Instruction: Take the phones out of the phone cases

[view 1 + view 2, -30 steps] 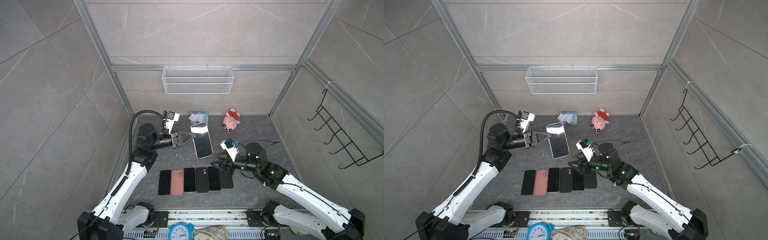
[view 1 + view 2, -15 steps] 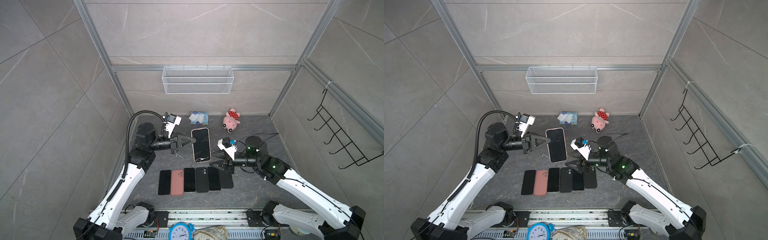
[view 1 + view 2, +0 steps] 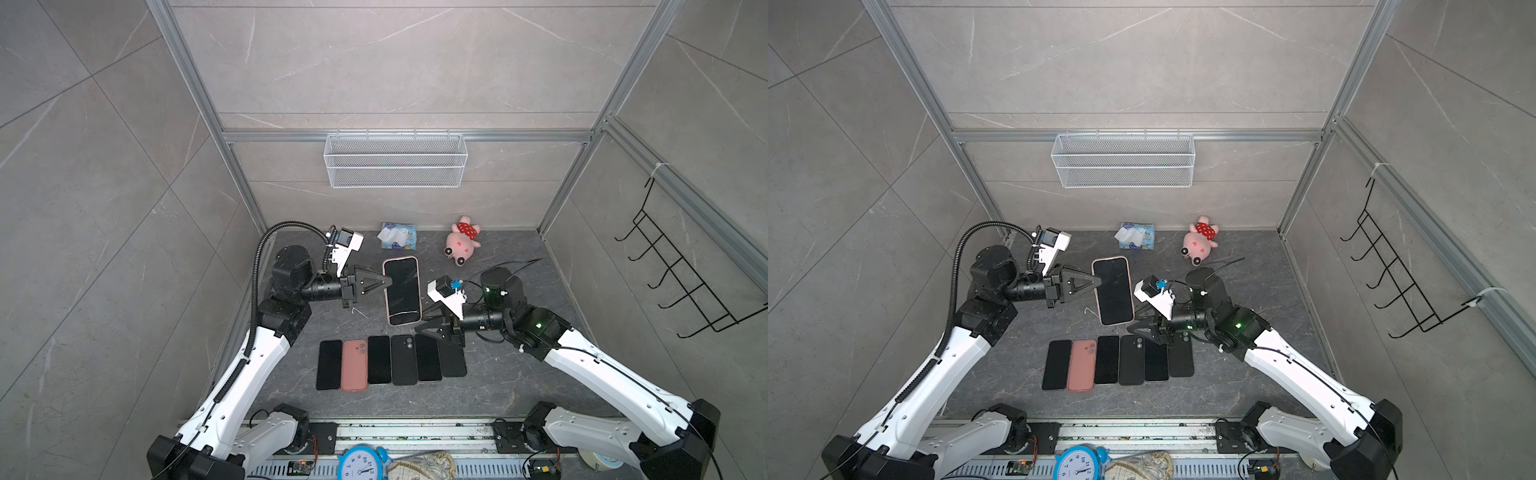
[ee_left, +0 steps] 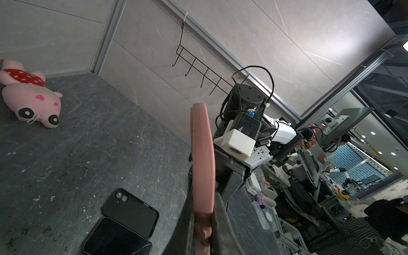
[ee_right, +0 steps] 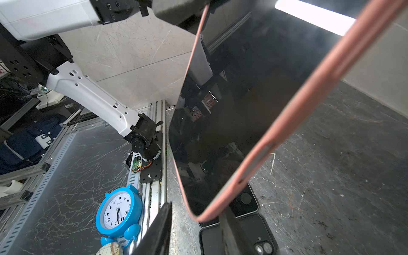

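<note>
Six handsets (image 3: 403,359) rowed below held phone (image 3: 401,291), plush pig (image 3: 460,245), tissues (image 3: 397,237) behind

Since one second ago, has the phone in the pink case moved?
Yes. The phone in the pink case, held by the left gripper, has come away from the tissue pack toward the row of phones.

Both top views looked steeply down from high at the front, far back, sharing the whole surface (image 3: 519,386), left arm (image 3: 249,374) and right arm (image 3: 615,382). Left wrist camera sat tight behind the left claw (image 4: 202,198), facing the right arm. Right wrist camera hugged the right claw (image 5: 196,209), facing the left arm.
</note>
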